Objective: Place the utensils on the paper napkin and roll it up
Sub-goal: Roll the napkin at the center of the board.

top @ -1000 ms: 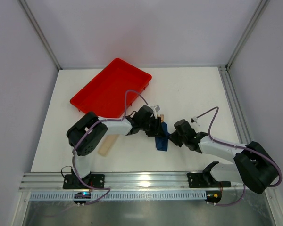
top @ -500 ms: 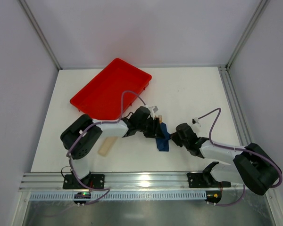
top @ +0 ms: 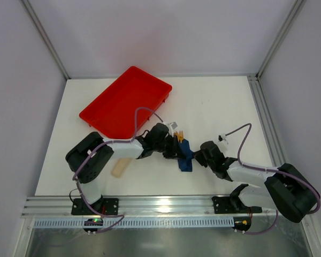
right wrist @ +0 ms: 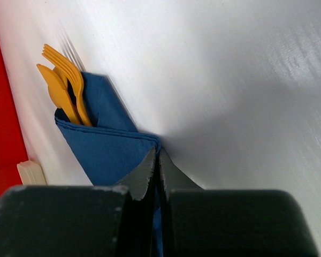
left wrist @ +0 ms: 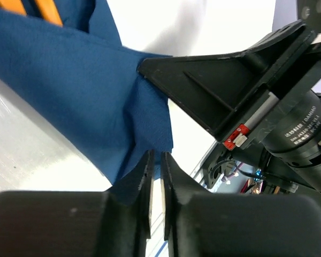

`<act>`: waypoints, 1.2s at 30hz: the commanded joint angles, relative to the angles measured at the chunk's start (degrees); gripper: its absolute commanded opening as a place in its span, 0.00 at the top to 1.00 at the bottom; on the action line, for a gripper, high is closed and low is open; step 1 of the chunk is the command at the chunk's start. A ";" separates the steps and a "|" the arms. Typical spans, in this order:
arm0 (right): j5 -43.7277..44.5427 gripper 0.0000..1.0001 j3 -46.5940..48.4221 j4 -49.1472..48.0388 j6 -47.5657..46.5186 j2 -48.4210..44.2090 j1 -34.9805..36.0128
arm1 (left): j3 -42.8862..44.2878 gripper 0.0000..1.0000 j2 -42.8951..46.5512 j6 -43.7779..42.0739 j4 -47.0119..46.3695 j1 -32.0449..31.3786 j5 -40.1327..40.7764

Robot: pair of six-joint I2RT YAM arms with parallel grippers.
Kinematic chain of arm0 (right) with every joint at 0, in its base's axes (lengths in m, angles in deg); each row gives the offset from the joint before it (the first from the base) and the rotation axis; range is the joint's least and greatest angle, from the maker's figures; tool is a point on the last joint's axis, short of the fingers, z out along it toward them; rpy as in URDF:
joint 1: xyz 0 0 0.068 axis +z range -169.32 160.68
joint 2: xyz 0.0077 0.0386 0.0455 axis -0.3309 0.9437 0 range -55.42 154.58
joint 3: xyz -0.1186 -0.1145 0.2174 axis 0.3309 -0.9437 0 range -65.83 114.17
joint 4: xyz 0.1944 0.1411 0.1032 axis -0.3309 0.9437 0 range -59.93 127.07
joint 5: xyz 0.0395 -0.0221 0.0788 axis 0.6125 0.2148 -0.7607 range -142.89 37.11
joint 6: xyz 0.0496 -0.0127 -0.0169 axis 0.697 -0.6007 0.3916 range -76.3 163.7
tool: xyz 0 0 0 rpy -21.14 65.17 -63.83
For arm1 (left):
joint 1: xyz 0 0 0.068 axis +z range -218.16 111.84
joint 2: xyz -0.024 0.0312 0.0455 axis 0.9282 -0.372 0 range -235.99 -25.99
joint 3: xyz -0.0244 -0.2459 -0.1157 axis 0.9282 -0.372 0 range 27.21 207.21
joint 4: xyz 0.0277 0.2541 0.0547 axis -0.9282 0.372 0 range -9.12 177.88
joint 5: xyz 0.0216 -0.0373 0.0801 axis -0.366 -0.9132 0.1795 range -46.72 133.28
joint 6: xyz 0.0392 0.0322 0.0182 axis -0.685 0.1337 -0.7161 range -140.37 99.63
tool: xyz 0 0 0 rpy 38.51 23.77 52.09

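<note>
The white bench fills most of my overhead view, and the red tray lies askew on its far left part. Both arms reach in low toward the middle of the bench and meet there over the paper napkin. It lies folded into a narrow navy bundle, to the right of the tray's near corner and apart from it. The left gripper comes at the bundle from the left. On its wrist camera the fingers are drawn almost together with only a thin slit between them, and the tips sit right at the napkin's edge. I cannot tell whether any paper is caught in that slit. The right gripper comes from the right with its fingers pressed together, pinching a folded corner of the napkin where the paper puckers. A pale beige strip lies flat on the bench by the left arm, well to the left of the napkin. The utensils are tucked inside the fold. Only their orange heads poke out of its far end, and the fork tines are plain on the right wrist camera.
</note>
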 commanded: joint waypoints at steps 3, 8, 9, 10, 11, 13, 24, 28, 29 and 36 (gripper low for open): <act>3.57 0.96 -2.17 5.06 -1.75 -1.29 0.47 | -1.43 0.92 0.73 0.98 -2.01 -2.51 2.63; 5.33 0.96 -1.82 7.34 -3.68 -3.93 0.73 | -3.89 0.95 -1.38 2.29 -6.30 -4.71 3.86; 5.33 0.96 -1.90 7.78 -4.12 -4.98 0.73 | -5.20 0.95 -1.65 2.56 -7.45 -4.62 3.69; 5.59 0.96 -1.90 7.96 -4.47 -5.33 0.73 | -5.56 0.95 -2.00 2.83 -8.33 -4.71 3.77; 5.68 0.96 -1.90 8.05 -4.74 -5.77 0.73 | -5.65 0.95 -2.09 2.57 -8.43 -4.80 3.95; 5.77 0.93 -1.73 8.05 -5.70 -6.65 0.82 | -5.65 0.95 -2.44 2.04 -7.90 -4.89 4.30; 6.65 0.74 4.15 18.13 -15.00 -9.90 0.73 | -5.21 0.94 -3.94 0.46 -6.14 -6.03 5.53; 4.46 0.74 9.07 22.81 -21.43 -13.95 0.73 | -4.95 0.94 -3.58 -0.16 -5.00 -6.20 5.53; 4.02 0.74 11.00 23.69 -22.13 -14.47 0.73 | -4.86 0.94 -3.58 -0.25 -4.48 -6.20 5.62; -11.35 0.75 11.02 12.37 -27.07 -10.37 0.73 | -3.02 0.92 -3.06 -1.13 -1.75 -6.47 5.80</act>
